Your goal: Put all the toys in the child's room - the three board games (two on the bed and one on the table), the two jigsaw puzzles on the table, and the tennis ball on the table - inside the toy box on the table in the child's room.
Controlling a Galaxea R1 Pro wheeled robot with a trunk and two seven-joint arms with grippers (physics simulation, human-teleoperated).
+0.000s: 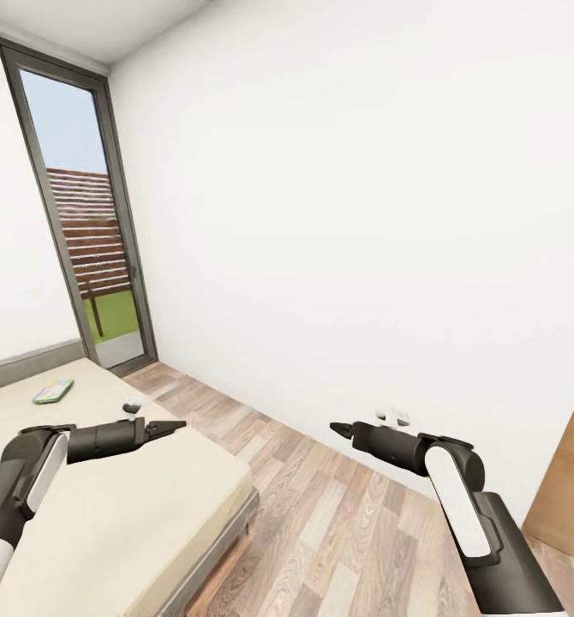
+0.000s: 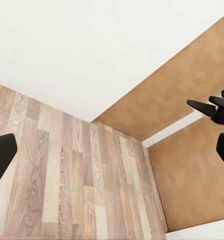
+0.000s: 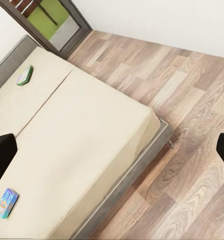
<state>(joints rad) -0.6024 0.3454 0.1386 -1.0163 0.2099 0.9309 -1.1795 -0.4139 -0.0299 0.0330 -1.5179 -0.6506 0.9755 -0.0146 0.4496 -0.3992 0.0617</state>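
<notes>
The bed (image 1: 133, 506) with its cream mattress lies at the lower left of the head view. A white-green board game (image 1: 52, 392) rests near the bed's far end. The right wrist view looks down on the bed (image 3: 86, 135), with the white-green board game (image 3: 24, 75) and a blue board game (image 3: 5, 202) lying far apart on it. My left gripper (image 1: 171, 426) hovers open over the mattress edge. My right gripper (image 1: 338, 427) hangs open above the wood floor, holding nothing. The table, toy box, jigsaw puzzles and tennis ball are out of view.
A tall narrow window (image 1: 86, 248) stands at the back left. A white wall (image 1: 364, 214) runs along the right, ending at a brown door (image 1: 570, 480). Wood-plank floor (image 1: 321, 523) lies between the bed's grey frame and the wall.
</notes>
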